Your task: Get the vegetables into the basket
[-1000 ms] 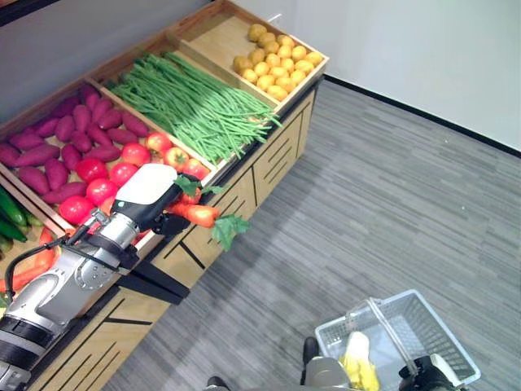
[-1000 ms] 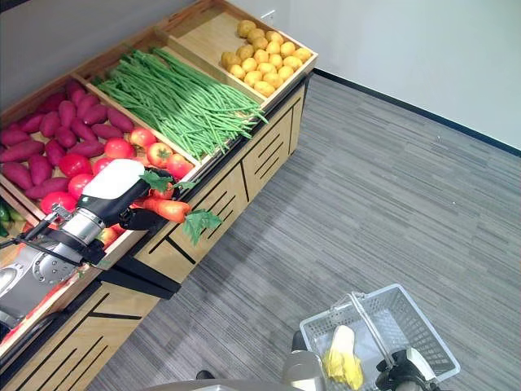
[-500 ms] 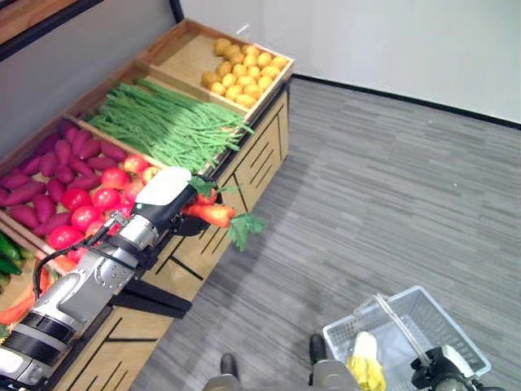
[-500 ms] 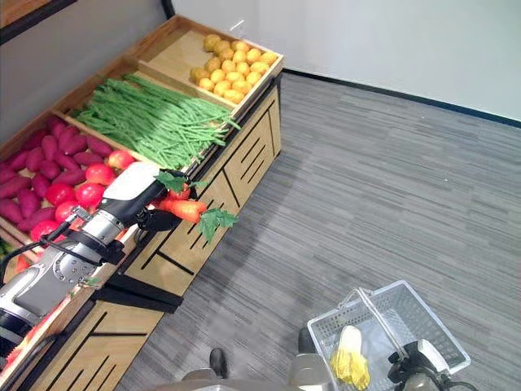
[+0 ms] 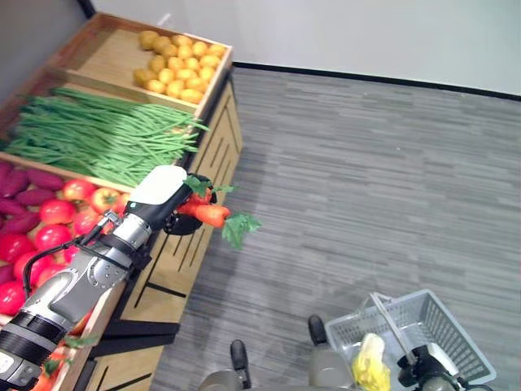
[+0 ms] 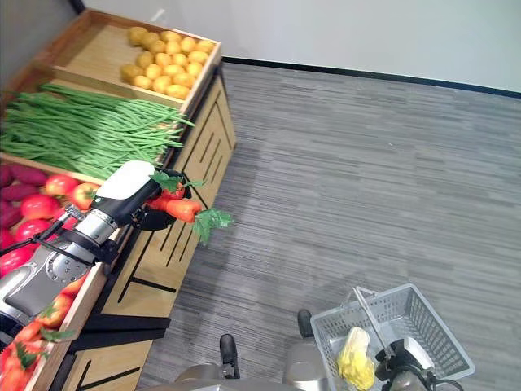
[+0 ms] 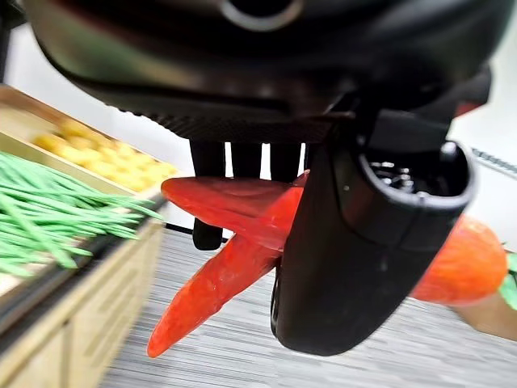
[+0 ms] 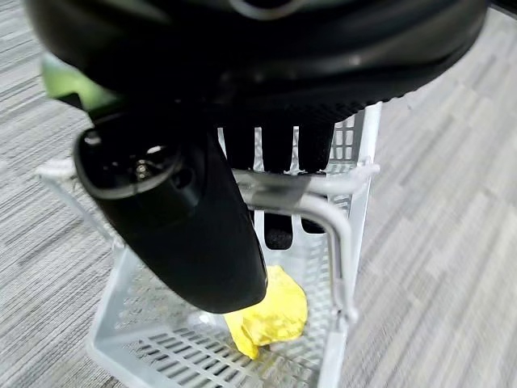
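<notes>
Past the front edge of the produce stand (image 5: 187,244), the left hand (image 5: 167,204) is clamped round a bunch of carrots (image 5: 207,213), their long axis pointing away from the stand. Well apart, low by the floor, the right hand (image 8: 279,162) curls under the basket (image 5: 456,342) handle, a yellow vegetable (image 5: 368,362) inside.

Left hand (image 5: 186,213) grips carrots (image 5: 205,213) beside stand edge; basket (image 5: 423,336) with yellow vegetable (image 5: 370,362) lower right
</notes>
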